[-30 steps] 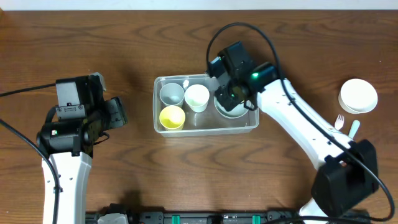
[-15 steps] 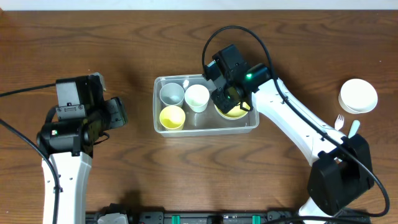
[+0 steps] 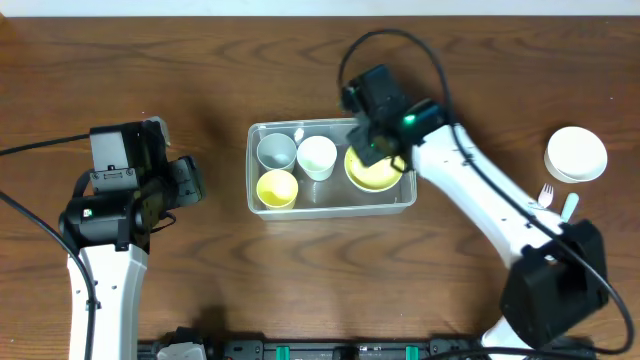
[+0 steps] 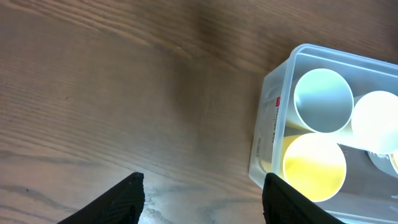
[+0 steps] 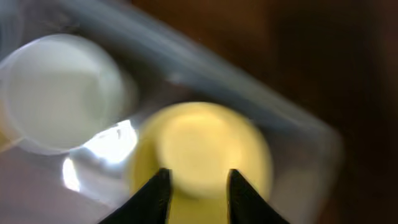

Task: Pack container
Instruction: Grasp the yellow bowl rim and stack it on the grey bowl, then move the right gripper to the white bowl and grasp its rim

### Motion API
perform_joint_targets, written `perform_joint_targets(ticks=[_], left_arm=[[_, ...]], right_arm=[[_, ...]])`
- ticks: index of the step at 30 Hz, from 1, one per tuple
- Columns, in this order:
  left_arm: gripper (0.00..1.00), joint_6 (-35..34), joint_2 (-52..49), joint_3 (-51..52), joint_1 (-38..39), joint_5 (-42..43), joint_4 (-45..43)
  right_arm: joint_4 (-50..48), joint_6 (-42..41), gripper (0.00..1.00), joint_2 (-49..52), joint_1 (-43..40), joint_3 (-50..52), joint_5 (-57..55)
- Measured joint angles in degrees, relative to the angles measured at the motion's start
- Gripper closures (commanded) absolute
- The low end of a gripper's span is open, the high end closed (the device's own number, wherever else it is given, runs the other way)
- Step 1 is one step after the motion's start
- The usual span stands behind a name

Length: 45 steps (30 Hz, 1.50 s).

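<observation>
right arm (image 3: pixel 480 195): white links, black joints | cable (image 3: pixel 436 62): black | light (image 3: pixel 408 122): green

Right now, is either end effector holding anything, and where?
Nothing is held. Left end effector is empty; right end effector hangs open above the yellow bowl.

Blur smears what looks like a yellow bowl (image 5: pixel 205 149); container (image 4: pixel 266 93) runs off-frame.

Table (image 4: pixel 112 93): brown wood grain, fills the left side.
Container (image 4: pixel 266 149): clear tub at the right edge.
Contents: 3 side by side, grey cup (image 4: pixel 323 101), yellow cup (image 4: pixel 314 168), white cup (image 4: pixel 376 121).
Left gripper (image 4: pixel 202 199): 2 dark fingers spread, nothing between.
</observation>
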<state>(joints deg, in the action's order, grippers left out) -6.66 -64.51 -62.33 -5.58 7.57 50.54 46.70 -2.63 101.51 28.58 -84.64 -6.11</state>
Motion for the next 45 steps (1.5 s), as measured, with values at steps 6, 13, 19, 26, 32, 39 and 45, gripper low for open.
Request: perform_joint_targets(ticks=[6, 13, 19, 26, 32, 39, 45], left_arm=[[0.38, 0.00, 0.00, 0.00, 0.00, 0.00, -0.02], [0.38, 0.00, 0.00, 0.00, 0.00, 0.00, 0.00], [0.38, 0.00, 0.00, 0.00, 0.00, 0.00, -0.02], [0.38, 0.00, 0.00, 0.00, 0.00, 0.00, -0.02], [0.38, 0.00, 0.00, 0.00, 0.00, 0.00, -0.02], [0.38, 0.00, 0.00, 0.00, 0.00, 0.00, -0.02], [0.38, 0.00, 0.00, 0.00, 0.00, 0.00, -0.02]], right_arm=[[1.07, -6.32, 0.41, -9.35, -17.55, -1.77, -2.78], [5.03, -8.07, 0.40, -9.88, -38.53, -2.97, -3.54], [5.35, -7.34, 0.40, -0.94, -46.16, -2.71, -2.49], [4.61, -6.40, 0.40, 9.07, -48.00, -2.51, -1.64], [2.82, -6.05, 0.39, 14.64, -48.59, -2.45, -1.27], [2.03, -5.81, 0.51, 18.58, -49.64, -2.29, -1.22], [1.86, -5.53, 0.86, 19.02, -49.72, -2.27, -1.22]])
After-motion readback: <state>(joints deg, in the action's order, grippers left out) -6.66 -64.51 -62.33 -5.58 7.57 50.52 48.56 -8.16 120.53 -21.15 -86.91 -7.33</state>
